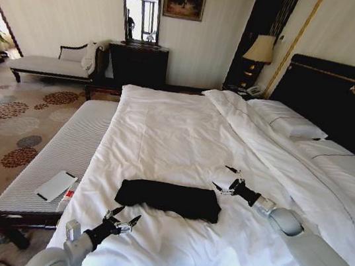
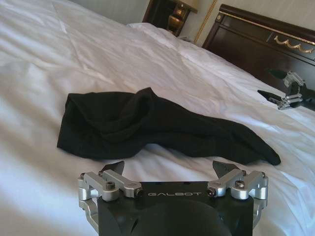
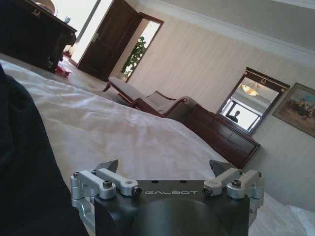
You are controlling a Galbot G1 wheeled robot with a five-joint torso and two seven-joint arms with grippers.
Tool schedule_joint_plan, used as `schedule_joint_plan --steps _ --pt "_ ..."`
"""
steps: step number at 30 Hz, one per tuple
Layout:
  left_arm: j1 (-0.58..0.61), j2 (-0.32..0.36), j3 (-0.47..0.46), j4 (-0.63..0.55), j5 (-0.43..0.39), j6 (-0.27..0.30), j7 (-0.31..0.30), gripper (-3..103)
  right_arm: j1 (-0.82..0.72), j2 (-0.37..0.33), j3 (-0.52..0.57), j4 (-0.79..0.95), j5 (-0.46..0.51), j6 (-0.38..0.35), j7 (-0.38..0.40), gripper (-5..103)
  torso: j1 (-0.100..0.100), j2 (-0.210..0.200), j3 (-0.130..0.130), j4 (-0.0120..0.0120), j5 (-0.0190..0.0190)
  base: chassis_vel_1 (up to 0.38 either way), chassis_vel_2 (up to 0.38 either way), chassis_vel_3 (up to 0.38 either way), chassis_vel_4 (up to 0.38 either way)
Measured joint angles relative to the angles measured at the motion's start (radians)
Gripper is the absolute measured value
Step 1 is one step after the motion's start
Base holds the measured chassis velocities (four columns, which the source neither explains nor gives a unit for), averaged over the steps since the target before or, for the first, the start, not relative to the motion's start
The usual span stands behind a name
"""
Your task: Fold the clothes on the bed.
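The clothes are one black garment, folded into a long narrow bundle lying across the near part of the bed. My left gripper hovers open just in front of the bundle's left end, holding nothing. In the left wrist view the clothes lie a short way beyond the open left gripper. My right gripper is open above the sheet, just past the bundle's right end. From the right wrist, the right gripper is open, with the black clothes close beside it.
A padded bench runs along the bed's left side with a white flat device on it. The dark headboard and pillows are on the right. A chaise lounge and dresser stand at the far wall.
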Motion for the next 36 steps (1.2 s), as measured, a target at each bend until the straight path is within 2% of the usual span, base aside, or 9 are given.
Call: schedule_joint_plan --steps 5,7,11,15,19,20,23,29,36 --pt "-0.038 -0.039 -0.043 -0.017 -0.043 0.006 -0.017 100 -0.052 0.0 0.004 0.053 0.191 -0.088 0.048 100 0.0 0.0 0.0 -0.0001 0.0001 0.0 0.0 0.0 0.0" --pt "-0.076 -0.063 -0.075 -0.04 -0.069 0.016 -0.032 100 -0.109 -0.004 0.033 0.116 0.354 -0.167 0.081 100 0.0 0.0 0.0 0.0 0.0 0.0 0.0 0.0 0.0" --pt "-0.125 -0.091 -0.105 -0.053 -0.033 0.002 -0.069 100 -0.195 -0.008 0.093 0.19 0.523 -0.25 0.095 100 0.0 0.0 0.0 -0.0003 0.0 0.0 0.0 0.0 0.0" --pt "-0.158 -0.119 -0.123 -0.034 0.043 -0.03 -0.112 100 -0.249 -0.005 0.134 0.211 0.572 -0.281 0.08 100 0.0 0.0 0.0 -0.0003 0.0 0.0 0.0 0.0 0.0" --pt "-0.159 -0.156 -0.174 0.005 0.185 -0.087 -0.146 100 -0.337 0.004 0.205 0.234 0.62 -0.335 0.011 100 0.0 0.0 0.0 -0.0003 0.0 0.0 0.0 0.0 0.0" --pt "-0.139 -0.17 -0.211 0.014 0.256 -0.111 -0.156 100 -0.382 0.01 0.244 0.247 0.651 -0.381 -0.041 100 0.0 0.0 0.0 -0.0003 -0.0001 0.0 0.0 0.0 0.0" --pt "-0.084 -0.194 -0.274 0.014 0.336 -0.148 -0.162 100 -0.429 0.018 0.282 0.254 0.717 -0.451 -0.103 100 0.0 0.0 0.0 -0.0004 -0.0002 0.0 0.0 0.0 0.0" --pt "0.07 -0.257 -0.394 -0.007 0.418 -0.22 -0.145 100 -0.45 0.016 0.279 0.202 0.787 -0.563 -0.208 100 0.0 0.0 0.0 0.0001 0.0001 0.0 0.0 0.0 0.0" --pt "0.197 -0.307 -0.454 -0.026 0.462 -0.295 -0.105 100 -0.401 -0.004 0.232 0.141 0.843 -0.648 -0.254 100 0.0 0.0 0.0 0.0001 0.0002 0.0 0.0 0.0 0.0"
